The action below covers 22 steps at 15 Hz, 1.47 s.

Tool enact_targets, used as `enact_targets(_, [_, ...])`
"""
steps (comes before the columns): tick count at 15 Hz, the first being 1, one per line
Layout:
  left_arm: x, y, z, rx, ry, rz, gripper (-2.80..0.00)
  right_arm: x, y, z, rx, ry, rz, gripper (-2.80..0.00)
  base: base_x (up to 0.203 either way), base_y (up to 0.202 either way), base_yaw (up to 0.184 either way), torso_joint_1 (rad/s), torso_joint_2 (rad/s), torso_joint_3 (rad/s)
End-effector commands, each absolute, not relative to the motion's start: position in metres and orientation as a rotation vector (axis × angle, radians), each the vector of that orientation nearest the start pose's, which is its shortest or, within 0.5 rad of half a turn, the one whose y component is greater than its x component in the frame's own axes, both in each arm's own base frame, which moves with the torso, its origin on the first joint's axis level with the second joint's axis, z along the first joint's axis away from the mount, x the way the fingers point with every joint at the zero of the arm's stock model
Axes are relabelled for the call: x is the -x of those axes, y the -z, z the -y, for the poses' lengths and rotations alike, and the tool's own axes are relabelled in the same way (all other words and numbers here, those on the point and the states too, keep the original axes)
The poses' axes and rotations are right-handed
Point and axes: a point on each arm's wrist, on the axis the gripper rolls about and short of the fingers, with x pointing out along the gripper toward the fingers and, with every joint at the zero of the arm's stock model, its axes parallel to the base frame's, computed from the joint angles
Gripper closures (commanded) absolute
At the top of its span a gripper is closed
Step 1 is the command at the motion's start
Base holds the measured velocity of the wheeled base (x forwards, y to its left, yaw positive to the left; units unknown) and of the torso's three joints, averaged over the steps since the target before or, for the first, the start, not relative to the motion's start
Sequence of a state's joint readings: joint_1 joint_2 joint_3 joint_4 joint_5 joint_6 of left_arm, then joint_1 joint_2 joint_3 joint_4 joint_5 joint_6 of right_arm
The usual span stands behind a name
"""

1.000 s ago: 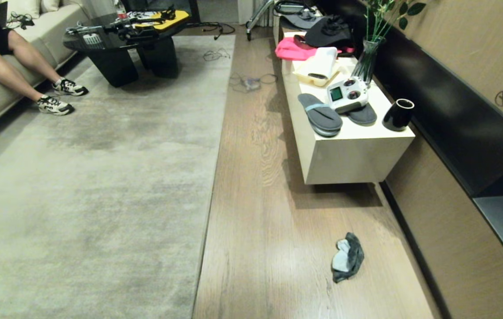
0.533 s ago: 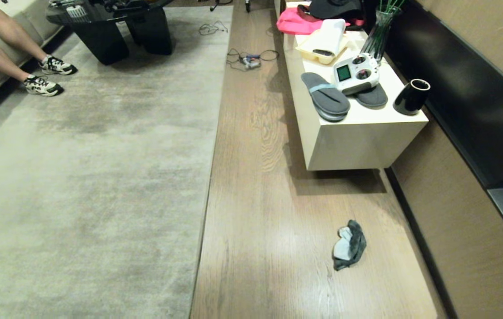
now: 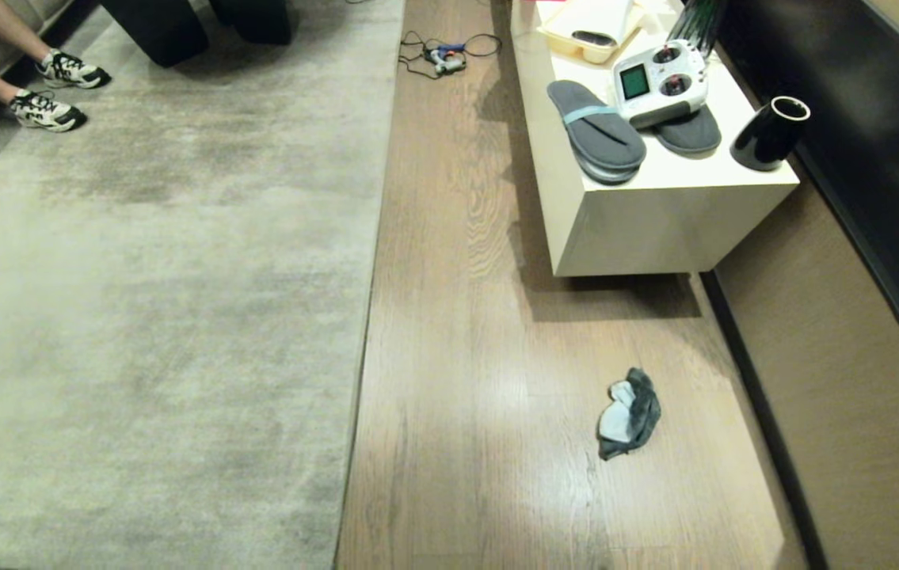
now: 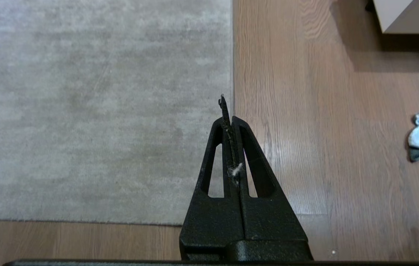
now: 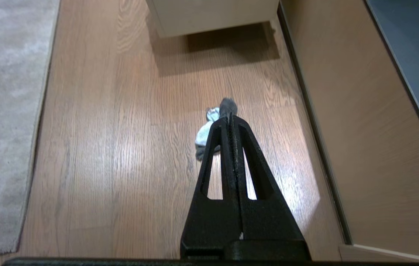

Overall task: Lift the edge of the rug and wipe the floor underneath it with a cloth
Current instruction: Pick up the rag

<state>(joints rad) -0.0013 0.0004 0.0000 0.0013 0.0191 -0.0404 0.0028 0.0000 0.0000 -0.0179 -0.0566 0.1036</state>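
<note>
We see our left hand (image 4: 227, 111) pressed closed and empty, high over the rug edge (image 4: 231, 74), which lies flat on the floor (image 3: 481, 332). Our right hand (image 5: 230, 120) is closed too, holding nothing, above the cloth (image 3: 629, 412), crumpled on bare planks well apart from the rug.

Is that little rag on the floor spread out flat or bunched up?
Bunched up. The cloth lies crumpled in a small heap on the floor, grey folds wrapped around a pale patch, apart from the rug edge.
</note>
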Motion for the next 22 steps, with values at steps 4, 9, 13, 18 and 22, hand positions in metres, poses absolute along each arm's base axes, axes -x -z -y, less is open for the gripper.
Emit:
enact_targets(4, [0.0228, -0.0753, -0.0005, 0.041, -0.018, -0.001, 0.0, 0.0227, -0.0774, 0.0013, -0.105, 0.053, 0.02, 0.0, 0.0, 0.0, 0.0, 0.001, 0.0, -0.195])
enact_targets(9, [0.0228, -0.0753, -0.0005, 0.041, -0.02, -0.002, 0.0, 0.0227, -0.0774, 0.0013, -0.105, 0.053, 0.02, 0.0, 0.0, 0.0, 0.0, 0.0, 0.0, -0.197])
enact_targets(13, [0.0227, -0.0754, -0.0005, 0.043, -0.02, -0.003, 0.0, 0.0227, -0.0774, 0.0013, -0.105, 0.053, 0.02, 0.0, 0.0, 0.0, 0.0, 0.003, 0.0, -0.198])
enact_targets(18, [0.0227, -0.0755, -0.0005, 0.044, -0.02, -0.001, 0.0, 0.0227, -0.0774, 0.0013, -0.105, 0.053, 0.02, 0.0, 0.0, 0.0, 0.0, 0.0, 0.0, -0.203])
enact_targets(22, [0.0227, -0.0755, -0.0005, 0.043, -0.02, -0.001, 0.0, 0.0227, -0.0774, 0.0013, -0.105, 0.053, 0.02, 0.0, 0.0, 0.0, 0.0, -0.001, 0.0, -0.2])
